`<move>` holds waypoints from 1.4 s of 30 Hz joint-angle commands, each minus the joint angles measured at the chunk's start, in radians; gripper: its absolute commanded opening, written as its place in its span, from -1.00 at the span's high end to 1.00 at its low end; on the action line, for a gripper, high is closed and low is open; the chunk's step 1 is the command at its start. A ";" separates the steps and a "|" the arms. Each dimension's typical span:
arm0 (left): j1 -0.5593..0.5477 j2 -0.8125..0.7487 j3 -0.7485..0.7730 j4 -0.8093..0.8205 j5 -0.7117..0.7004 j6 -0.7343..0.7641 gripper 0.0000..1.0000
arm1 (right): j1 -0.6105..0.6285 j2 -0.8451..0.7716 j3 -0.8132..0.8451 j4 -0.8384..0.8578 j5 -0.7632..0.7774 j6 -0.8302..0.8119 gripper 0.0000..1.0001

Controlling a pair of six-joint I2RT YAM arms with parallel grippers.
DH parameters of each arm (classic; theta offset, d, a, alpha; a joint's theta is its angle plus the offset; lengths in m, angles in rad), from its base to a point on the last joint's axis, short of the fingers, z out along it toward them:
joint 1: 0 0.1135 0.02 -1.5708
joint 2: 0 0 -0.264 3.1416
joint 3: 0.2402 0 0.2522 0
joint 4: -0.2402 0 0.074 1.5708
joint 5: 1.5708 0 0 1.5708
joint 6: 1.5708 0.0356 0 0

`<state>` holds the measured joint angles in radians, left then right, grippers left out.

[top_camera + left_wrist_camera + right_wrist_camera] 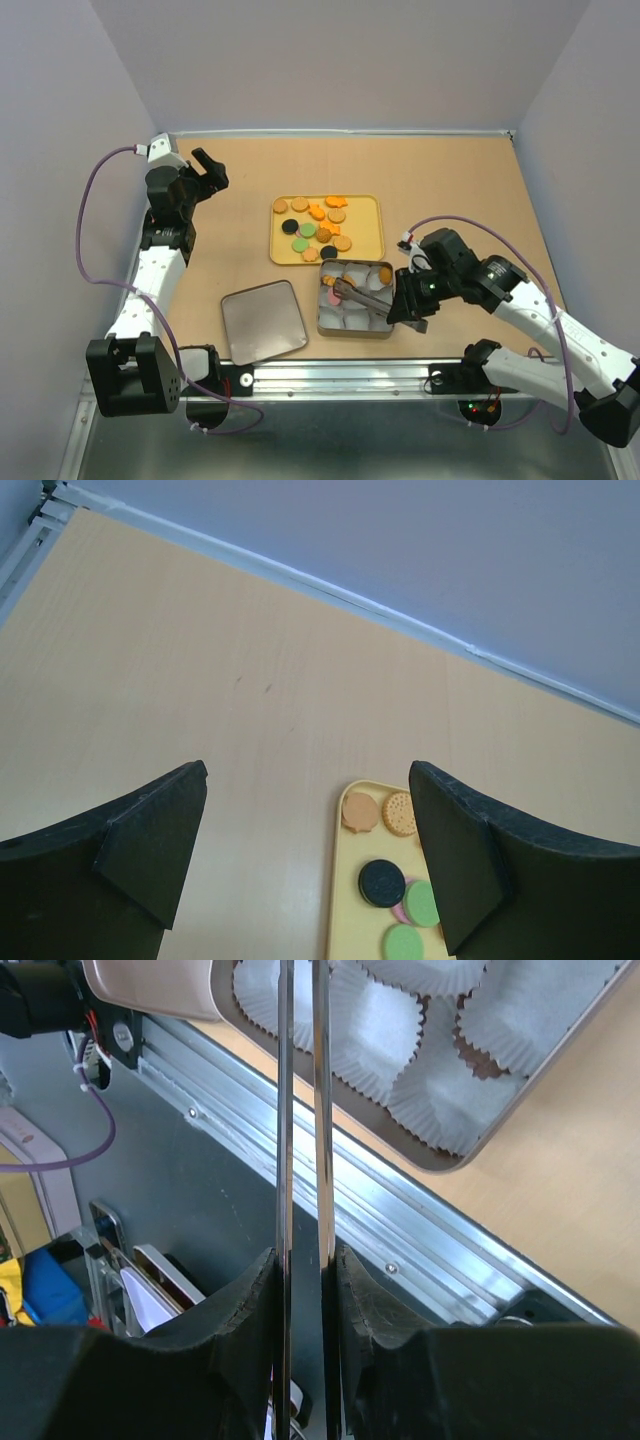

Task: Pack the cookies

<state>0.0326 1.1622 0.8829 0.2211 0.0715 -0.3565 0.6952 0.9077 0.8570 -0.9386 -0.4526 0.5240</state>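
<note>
The cookies [315,228], small discs in tan, green, pink and black plus orange star shapes, lie on a yellow tray [367,222]. A metal tin [355,331] lined with white paper cups [358,316] stands in front of the tray, with a pink cookie [331,297] in a left cup. My right gripper [408,300] is shut on metal tongs [365,296] whose tips reach over the tin's left side; whether they hold a cookie is unclear. The tongs [300,1110] and tin [510,1115] also show in the right wrist view. My left gripper [208,170] is open and empty, far left of the tray [345,900].
The tin's lid [263,319] lies flat left of the tin. A metal rail [340,378] runs along the table's near edge. White walls close off the table at the back and sides.
</note>
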 commanded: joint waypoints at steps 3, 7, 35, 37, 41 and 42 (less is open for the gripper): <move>0.001 -0.041 -0.010 0.055 0.010 0.010 -0.86 | 0.009 0.043 0.020 0.124 -0.006 -0.024 0.46; 0.001 -0.044 -0.012 0.054 0.007 0.010 -0.86 | 0.015 0.069 0.013 0.138 -0.006 -0.039 0.33; 0.001 -0.010 0.053 0.060 0.010 -0.030 -0.82 | 0.021 0.386 0.474 0.014 0.302 -0.108 0.12; 0.001 -0.002 0.086 0.063 0.002 -0.030 -0.82 | 0.021 0.445 0.496 0.024 0.337 -0.111 0.17; 0.001 0.033 0.151 0.075 -0.013 -0.016 -0.82 | 0.021 0.549 0.537 0.083 0.379 -0.119 0.18; 0.001 0.040 0.178 0.073 -0.018 -0.015 -0.82 | 0.021 0.583 0.557 0.086 0.390 -0.125 0.18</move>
<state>0.0326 1.1908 0.9600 0.2226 0.0685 -0.3782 0.7082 1.4509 1.2976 -0.9241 -0.1471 0.4206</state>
